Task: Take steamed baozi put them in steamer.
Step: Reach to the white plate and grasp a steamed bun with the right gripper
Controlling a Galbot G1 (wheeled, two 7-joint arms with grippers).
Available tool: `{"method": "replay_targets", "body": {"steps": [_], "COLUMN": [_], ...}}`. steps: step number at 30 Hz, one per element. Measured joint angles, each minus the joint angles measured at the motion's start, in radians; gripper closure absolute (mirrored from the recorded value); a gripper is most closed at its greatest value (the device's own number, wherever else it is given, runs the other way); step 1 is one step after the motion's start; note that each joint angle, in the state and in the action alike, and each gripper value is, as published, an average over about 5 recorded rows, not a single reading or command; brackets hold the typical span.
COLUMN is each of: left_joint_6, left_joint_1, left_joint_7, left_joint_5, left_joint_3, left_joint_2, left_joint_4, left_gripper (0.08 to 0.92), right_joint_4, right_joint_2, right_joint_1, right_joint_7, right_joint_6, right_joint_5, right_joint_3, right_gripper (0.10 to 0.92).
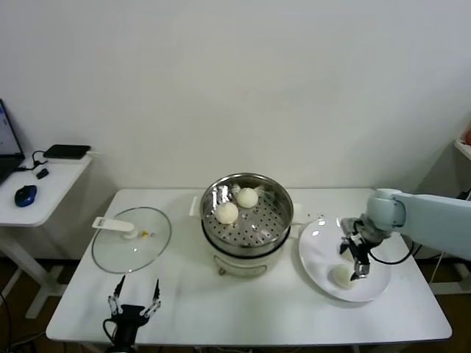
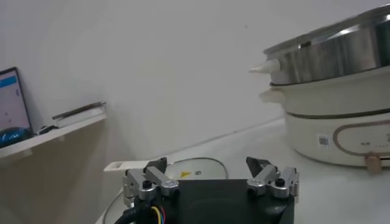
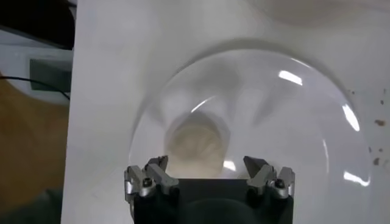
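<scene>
- The round shiny stainless-steel steamer (image 1: 246, 217) on its white base sits mid-frame on the white table (image 1: 221, 309), with two pale cream-white round baozi (image 1: 227, 212) (image 1: 247, 197) already on the perforated floor.
- Two more cream-white buns are on the flat white plate (image 1: 316, 254) at the right of the frame.
- The right tool (image 1: 352, 263) hangs just over those buns, fingers spread wide, pinching nothing.
- The left tool (image 1: 134, 303) is parked at the lower left, fingers spread too.
- A round glass lid (image 1: 131, 240) with a white handle lies left of the steamer.
</scene>
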Motion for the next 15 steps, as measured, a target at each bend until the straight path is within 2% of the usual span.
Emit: {"method": "replay_targets", "body": {"steps": [15], "left_joint_6": [0.001], "left_joint_1": [0.000], "left_joint_7": [-0.001], "left_joint_5": [0.008], "left_joint_3": [0.004], "left_joint_2": [0.000], "left_joint_4": [0.001], "left_gripper": [0.177], "right_joint_4": [0.000], "right_joint_2": [-0.015], "right_joint_1": [-0.072], "right_joint_7": [0.020], "right_joint_6": [-0.017], "right_joint_5": [-0.026], "right_joint_3": [0.053], "right_gripper": [0.215]}}
